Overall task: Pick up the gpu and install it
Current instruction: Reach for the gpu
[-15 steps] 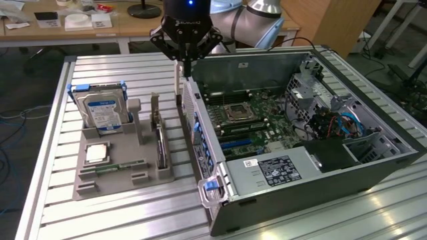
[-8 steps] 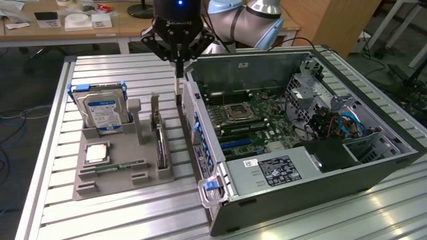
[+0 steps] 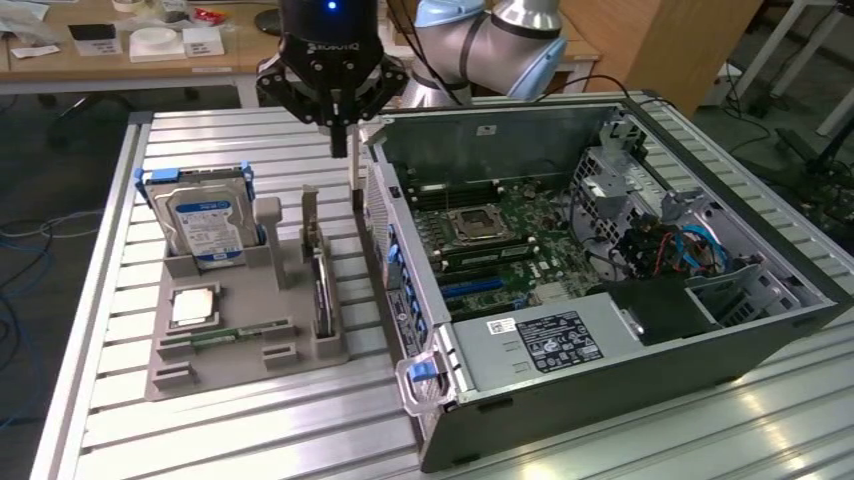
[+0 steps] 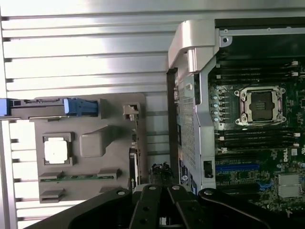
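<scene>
The gpu is a thin black card standing on edge in a slot of the grey holder, its silvery bracket end toward the back. In the wrist view the gpu appears edge-on at the holder's side nearest the case. My gripper hangs above the gap between the holder and the case, higher than the card and apart from it. Its fingers are shut together with nothing between them. The gripper points down into the gap between the holder and the case.
An open computer case lies on its side at the exterior view's right, with the motherboard and blue slots exposed. The holder also carries a hard drive, a processor and a green memory stick. Everything rests on a ribbed metal table.
</scene>
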